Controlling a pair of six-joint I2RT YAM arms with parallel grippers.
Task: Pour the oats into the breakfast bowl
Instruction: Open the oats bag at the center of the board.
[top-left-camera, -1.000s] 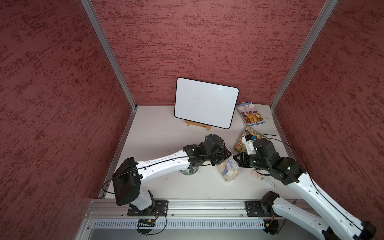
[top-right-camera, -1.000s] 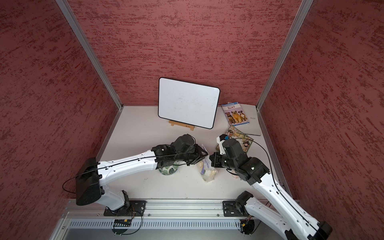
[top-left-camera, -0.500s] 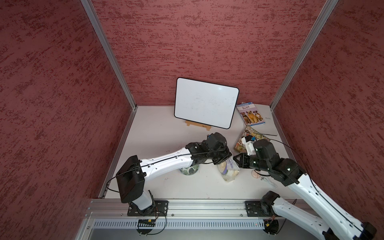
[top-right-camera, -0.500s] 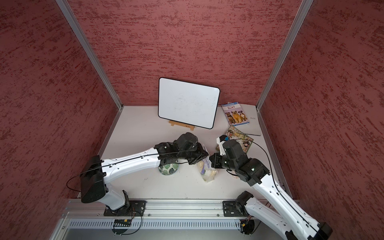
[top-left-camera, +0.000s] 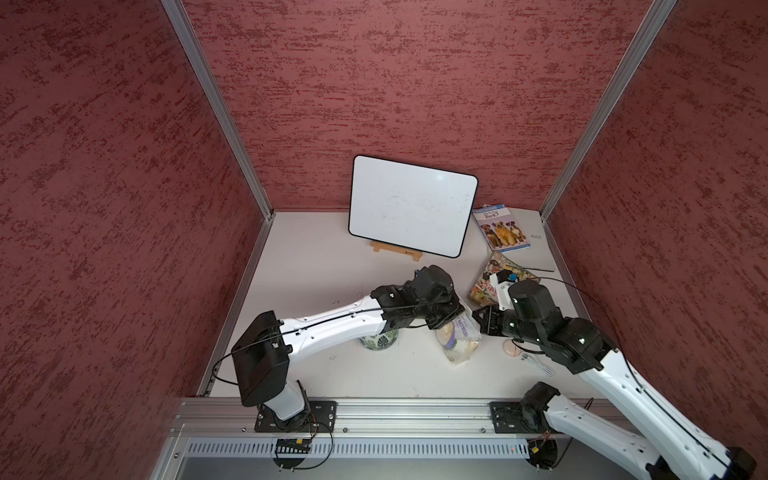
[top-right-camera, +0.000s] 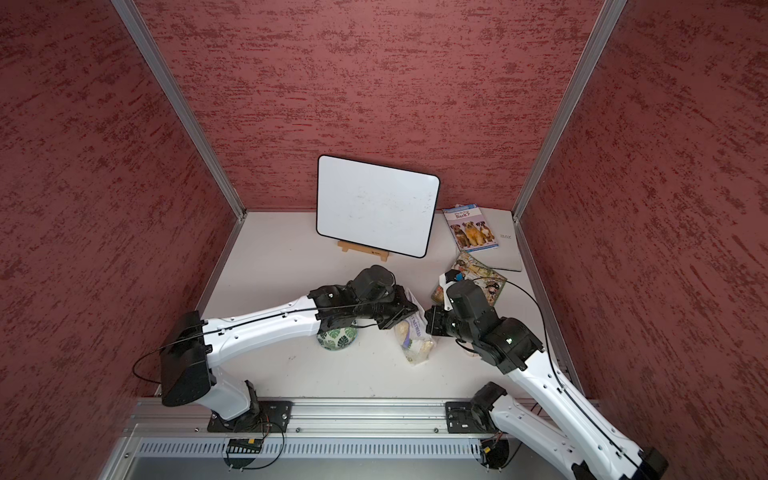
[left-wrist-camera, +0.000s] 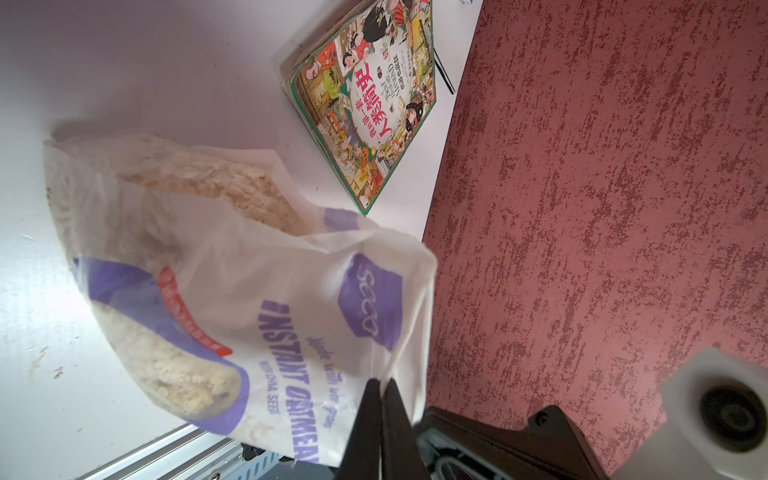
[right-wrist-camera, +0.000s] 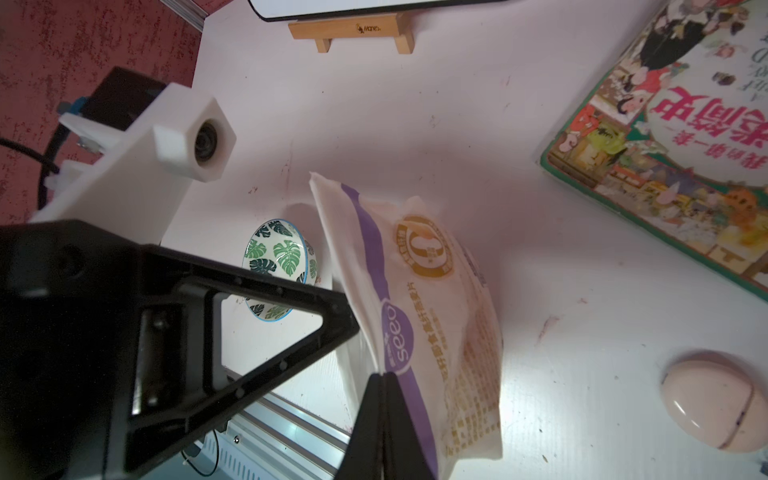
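— Top views first: what is nearest to us?
— From where I stand, a ribbed aluminium rail (top-left-camera: 395, 409) runs along the front of the smooth white table (top-left-camera: 316, 266). Both white-and-black arms rise from it and reach inward.
— And the oats?
— The bag of oats (left-wrist-camera: 249, 311) sits mid-table, between the two arms. It is crinkly clear plastic with white and lavender printing, and pale, fine flakes fill its lower part. Its bottom seems to rest on the table, though I cannot be sure, and its top is drawn upward.
— What are the claws doing?
— The left gripper (left-wrist-camera: 380, 380) has its slim black fingers pressed together on the bag's top edge. The right gripper (right-wrist-camera: 380, 376) is likewise pinched tight on that upper edge, from the opposite side.
— Where is the bowl?
— The breakfast bowl (right-wrist-camera: 278, 253) stands upright just beside the bag, on the left arm's side. In both top views it is partly under that arm. It is small, round and glossy white, with dark green leaves and a thin blue rim.
— And farther off?
— A smooth, pale pink disc (right-wrist-camera: 715, 399) with a thin seam lies near the bag on the right arm's side. Behind it a glossy cartoon-covered book (left-wrist-camera: 365, 95) lies flat, and beyond that a thin book with dogs on the cover (top-left-camera: 503, 228). At the back a round-cornered whiteboard (top-left-camera: 411, 205) leans on a small wooden stand (right-wrist-camera: 353, 31). Rough, mottled dark red walls (top-left-camera: 415, 83) close three sides.
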